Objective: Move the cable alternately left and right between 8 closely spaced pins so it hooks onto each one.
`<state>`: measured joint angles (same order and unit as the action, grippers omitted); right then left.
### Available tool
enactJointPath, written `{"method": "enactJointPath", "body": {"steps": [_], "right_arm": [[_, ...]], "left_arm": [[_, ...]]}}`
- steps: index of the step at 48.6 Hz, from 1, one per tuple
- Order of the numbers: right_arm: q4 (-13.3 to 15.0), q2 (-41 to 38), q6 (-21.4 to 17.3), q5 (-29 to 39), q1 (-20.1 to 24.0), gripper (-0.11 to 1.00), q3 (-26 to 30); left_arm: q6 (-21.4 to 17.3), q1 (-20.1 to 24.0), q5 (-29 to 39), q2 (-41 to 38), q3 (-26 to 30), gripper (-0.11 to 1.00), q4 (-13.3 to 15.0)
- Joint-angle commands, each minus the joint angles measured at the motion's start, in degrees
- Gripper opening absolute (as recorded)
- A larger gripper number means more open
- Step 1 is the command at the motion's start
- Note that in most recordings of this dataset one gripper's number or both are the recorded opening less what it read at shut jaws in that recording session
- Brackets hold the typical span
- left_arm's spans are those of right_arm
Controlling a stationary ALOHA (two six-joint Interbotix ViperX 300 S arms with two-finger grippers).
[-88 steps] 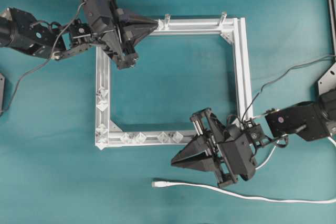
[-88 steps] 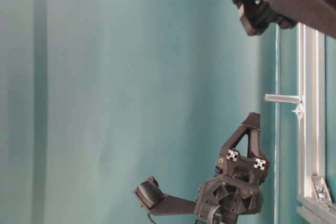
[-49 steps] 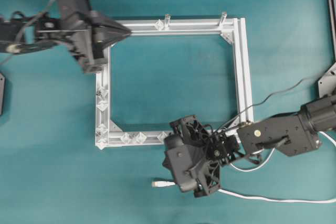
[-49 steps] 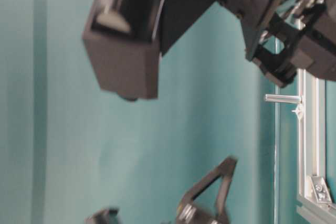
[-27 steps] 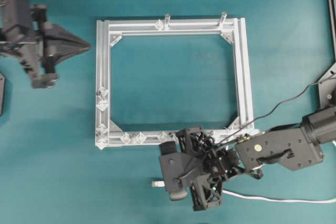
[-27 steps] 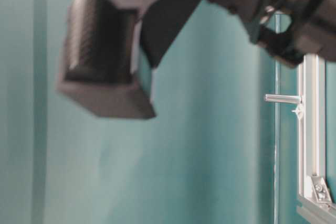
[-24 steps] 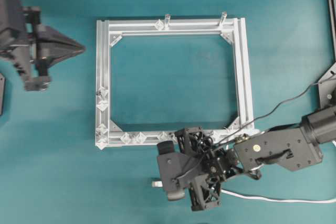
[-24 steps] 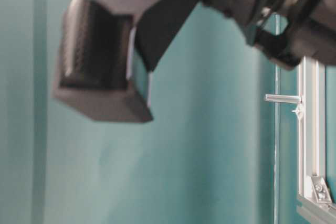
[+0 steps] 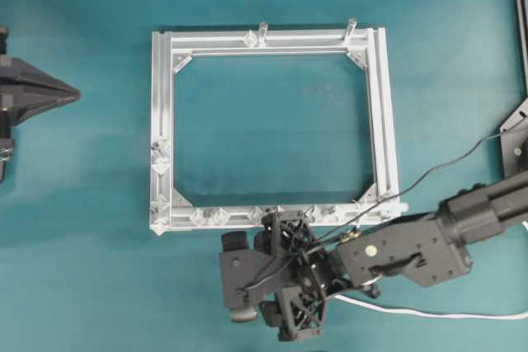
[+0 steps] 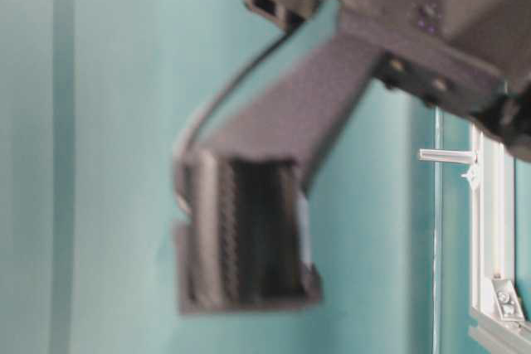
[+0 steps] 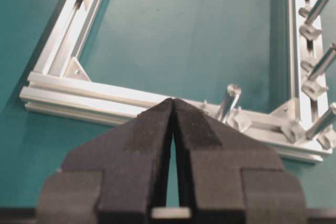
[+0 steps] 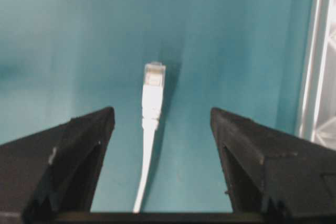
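One thin white cable [image 12: 150,124] w/ plug tip — flat between right gripper's [image 12: 163,129] wide-apart jaws

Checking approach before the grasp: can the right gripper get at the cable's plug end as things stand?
Probably yes. The right gripper is open with the cable lying between its fingers on bare cloth, nothing in between; the frame sits off to one side.

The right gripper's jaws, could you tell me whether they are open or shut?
Open. In the right wrist view the right gripper has its jaws standing wide apart, with the cable lying untouched on the table between them.
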<state>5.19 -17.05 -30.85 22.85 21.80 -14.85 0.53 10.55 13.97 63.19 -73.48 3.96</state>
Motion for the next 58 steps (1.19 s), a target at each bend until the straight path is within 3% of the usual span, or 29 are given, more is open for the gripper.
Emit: {"method": "enactJointPath", "body": {"steps": [1, 19, 33, 52, 58], "right_arm": [[0.0, 0.4, -1.2, 0.0, 0.4, 0.75, 2.0], [0.0, -3.3, -2.6, 0.8, 0.8, 0.73, 4.5], [0.0, -4.8, -2.7, 1.2, 0.8, 0.42, 5.1], [0.0, -6.5, -2.7, 1.3, 0.9, 0.39, 5.4], [0.0, -6.5, -2.7, 2.9, 0.8, 0.19, 6.4]], "left_arm": [[1.4, -0.1, 1.0, 1.6, -0.2, 0.04, 0.0], [2.5, -0.1, 1.3, 2.3, -1.2, 0.03, 0.0], [2.5, -0.2, 1.3, 2.3, -1.2, 0.04, 0.0], [2.5, -0.2, 1.1, 2.3, -1.6, 0.04, 0.0], [2.5, -0.2, 1.1, 2.3, -1.6, 0.04, 0.0]]}}
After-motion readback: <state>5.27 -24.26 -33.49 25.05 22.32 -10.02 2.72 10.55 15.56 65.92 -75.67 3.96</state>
